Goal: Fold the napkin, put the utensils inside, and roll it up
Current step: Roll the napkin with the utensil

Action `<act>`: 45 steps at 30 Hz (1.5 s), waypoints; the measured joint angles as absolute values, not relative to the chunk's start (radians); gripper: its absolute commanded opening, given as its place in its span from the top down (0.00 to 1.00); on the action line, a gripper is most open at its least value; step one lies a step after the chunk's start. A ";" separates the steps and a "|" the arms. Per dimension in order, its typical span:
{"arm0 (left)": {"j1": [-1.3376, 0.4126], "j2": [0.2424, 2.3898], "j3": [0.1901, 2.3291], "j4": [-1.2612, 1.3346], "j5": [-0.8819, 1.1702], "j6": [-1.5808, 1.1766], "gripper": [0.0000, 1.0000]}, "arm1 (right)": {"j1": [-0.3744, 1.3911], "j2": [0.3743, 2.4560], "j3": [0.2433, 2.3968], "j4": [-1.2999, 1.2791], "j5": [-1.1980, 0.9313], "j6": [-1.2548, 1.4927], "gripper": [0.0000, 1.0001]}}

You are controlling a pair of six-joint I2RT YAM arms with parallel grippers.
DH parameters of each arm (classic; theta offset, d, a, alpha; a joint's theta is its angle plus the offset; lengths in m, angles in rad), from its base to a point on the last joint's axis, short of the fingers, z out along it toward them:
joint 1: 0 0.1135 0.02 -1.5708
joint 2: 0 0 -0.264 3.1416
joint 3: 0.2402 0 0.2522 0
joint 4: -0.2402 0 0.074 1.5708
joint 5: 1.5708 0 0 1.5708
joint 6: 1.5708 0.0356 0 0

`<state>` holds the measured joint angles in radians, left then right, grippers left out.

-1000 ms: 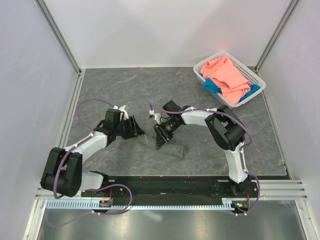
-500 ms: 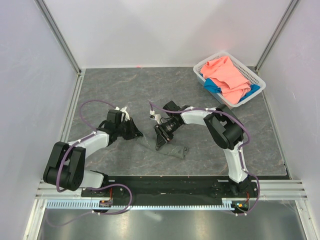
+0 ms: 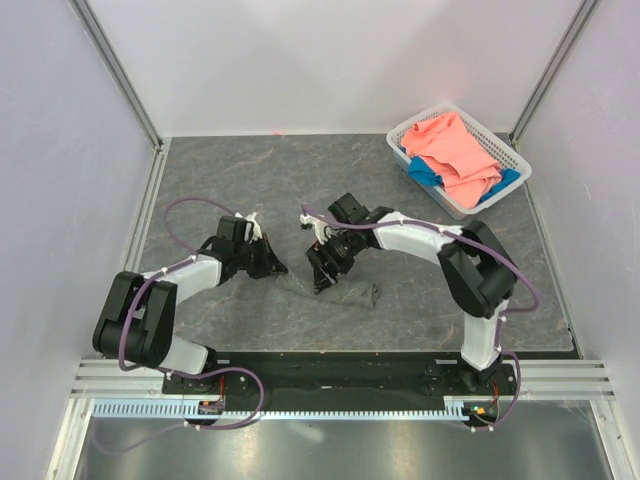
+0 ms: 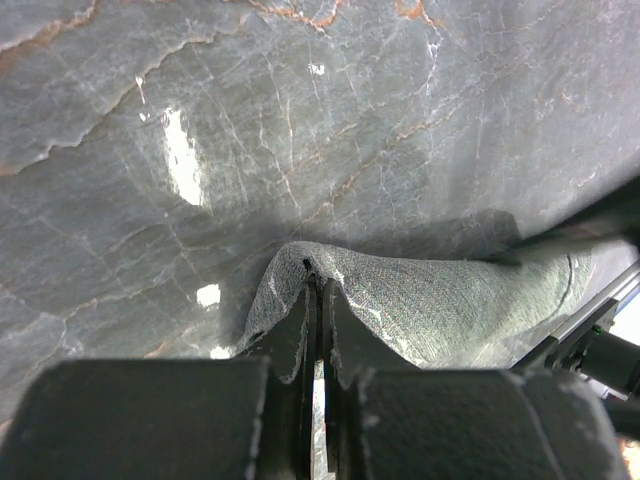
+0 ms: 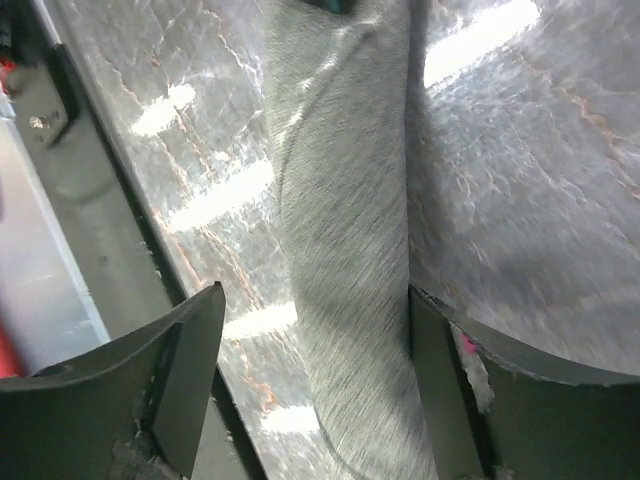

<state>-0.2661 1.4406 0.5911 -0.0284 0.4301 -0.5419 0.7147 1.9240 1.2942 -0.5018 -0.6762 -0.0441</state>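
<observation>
The napkin lies as a narrow dark grey roll on the table between my two arms. My left gripper is at its left end. In the left wrist view the jaws stand together, and the napkin bunches up into the tips of the left gripper. My right gripper hangs over the roll's middle. In the right wrist view the right gripper is open, one finger on each side of the napkin. The utensils are hidden.
A white basket stands at the back right with a salmon-pink cloth and a blue cloth in it. The black base rail runs along the near edge. Walls close in on the left, right and back.
The left gripper has shut at the napkin's left end. The right gripper has opened wide over the roll, and the right arm's elbow has swung to the right.
</observation>
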 measured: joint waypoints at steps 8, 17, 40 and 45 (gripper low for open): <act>-0.266 1.495 0.638 -0.068 0.448 -0.542 0.98 | 0.864 1.724 1.180 -0.394 -0.420 -0.126 0.11; -0.266 1.534 0.678 -0.101 0.453 -0.541 0.98 | 0.920 1.766 1.148 -0.372 -0.220 -0.204 0.11; -0.266 1.579 0.745 -0.134 0.473 -0.529 0.34 | 0.906 1.860 1.163 -0.366 -0.120 -0.211 0.56; -0.265 1.514 0.762 -0.161 0.407 -0.534 0.12 | 0.859 1.860 1.163 -0.363 -0.136 -0.141 0.57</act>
<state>-0.2649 1.5135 0.7624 -0.1608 0.4072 -0.5343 0.8589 1.8603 1.1633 -0.3626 -0.1356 -0.1413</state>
